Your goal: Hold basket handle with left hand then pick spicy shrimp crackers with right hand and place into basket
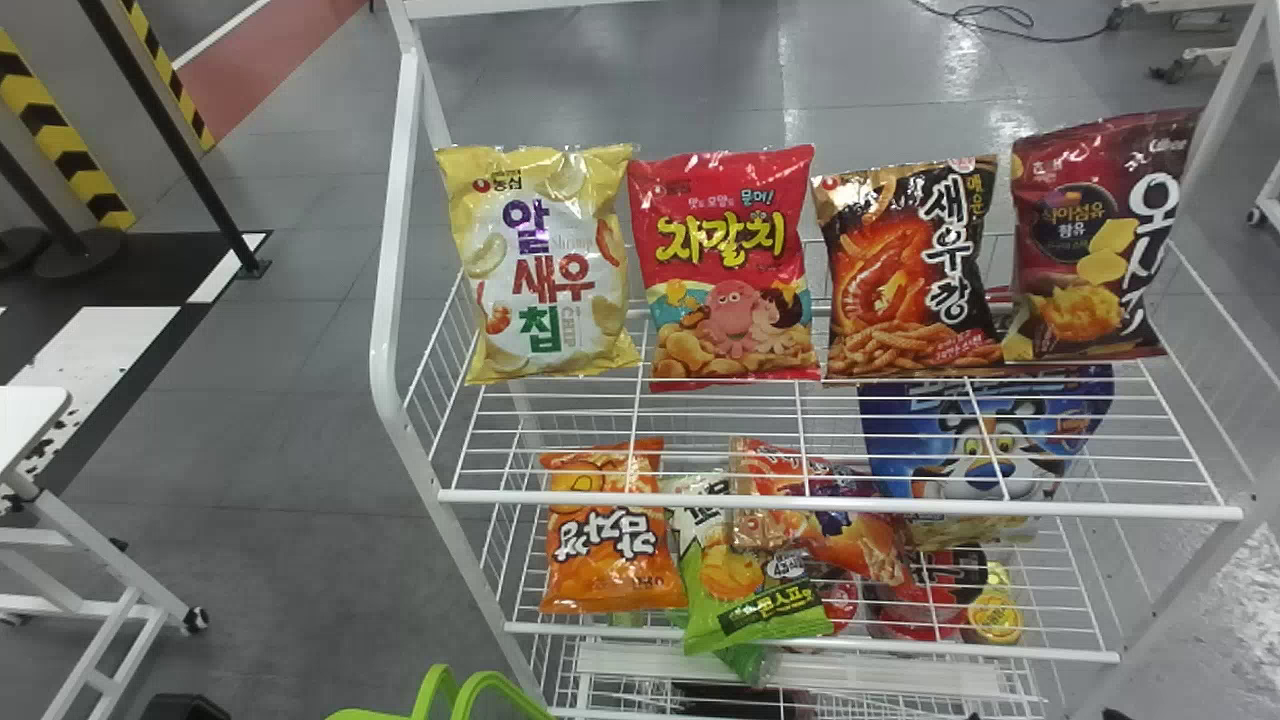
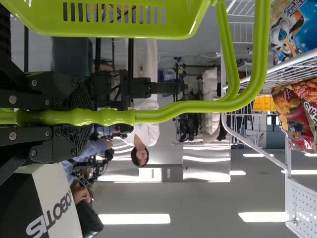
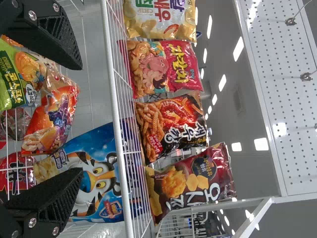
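The spicy shrimp crackers [image 1: 915, 275], a black bag with an orange-red picture, stand upright on the upper wire shelf, between a red bag and a dark maroon bag. In the right wrist view the same crackers [image 3: 173, 124] are beyond the fingers of my right gripper [image 3: 79, 119], which is open with nothing between them. Green handles of the basket [image 1: 485, 692] rise at the head view's bottom edge. In the left wrist view my left gripper [image 2: 88, 116] is shut on the ribbed grip of the basket handle [image 2: 111, 117], one finger on each side.
Along the upper shelf's front runs a white rail [image 1: 840, 505]. A yellow bag [image 1: 545, 265], the red bag [image 1: 730, 265] and the maroon bag [image 1: 1095, 235] share that shelf. Below lie an orange bag [image 1: 610, 540], a green bag [image 1: 755, 600] and a large blue bag [image 1: 990, 440]. White posts flank the rack.
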Tool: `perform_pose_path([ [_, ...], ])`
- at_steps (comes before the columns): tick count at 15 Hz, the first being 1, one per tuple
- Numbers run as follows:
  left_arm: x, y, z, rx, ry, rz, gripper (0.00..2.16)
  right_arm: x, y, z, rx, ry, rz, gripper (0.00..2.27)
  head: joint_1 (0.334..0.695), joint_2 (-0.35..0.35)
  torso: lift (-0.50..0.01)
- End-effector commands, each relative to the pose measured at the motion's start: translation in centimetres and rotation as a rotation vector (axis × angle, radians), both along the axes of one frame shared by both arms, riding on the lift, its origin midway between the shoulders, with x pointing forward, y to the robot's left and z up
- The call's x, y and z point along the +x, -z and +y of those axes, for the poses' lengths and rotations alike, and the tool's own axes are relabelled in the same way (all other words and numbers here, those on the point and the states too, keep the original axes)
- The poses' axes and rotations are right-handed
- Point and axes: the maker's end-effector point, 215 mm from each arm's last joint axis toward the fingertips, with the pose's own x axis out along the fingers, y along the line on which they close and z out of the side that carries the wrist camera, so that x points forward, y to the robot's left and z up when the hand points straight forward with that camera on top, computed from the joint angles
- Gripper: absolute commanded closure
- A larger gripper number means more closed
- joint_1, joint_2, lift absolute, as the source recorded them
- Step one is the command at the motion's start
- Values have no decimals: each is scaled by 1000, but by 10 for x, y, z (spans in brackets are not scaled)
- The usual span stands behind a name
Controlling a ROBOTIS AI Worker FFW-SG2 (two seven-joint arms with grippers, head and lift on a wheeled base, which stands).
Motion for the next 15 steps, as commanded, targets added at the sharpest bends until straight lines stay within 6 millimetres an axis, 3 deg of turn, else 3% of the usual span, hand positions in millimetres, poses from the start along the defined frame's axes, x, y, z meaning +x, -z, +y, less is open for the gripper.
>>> perform_pose_path([
  [1, 0, 0, 0, 0, -1, 1, 2142, 0, -2, 0, 1, -1, -4, 66, 695, 160, -37],
  [12, 0, 0, 1, 5, 3, -1, 2142, 3, -6, 0, 2, 0, -11, 66, 695, 160, -37],
  [15, 0, -1, 1, 9, 6, -4, 2142, 20, -16, 3, -3, -10, -14, 66, 695, 161, -37],
])
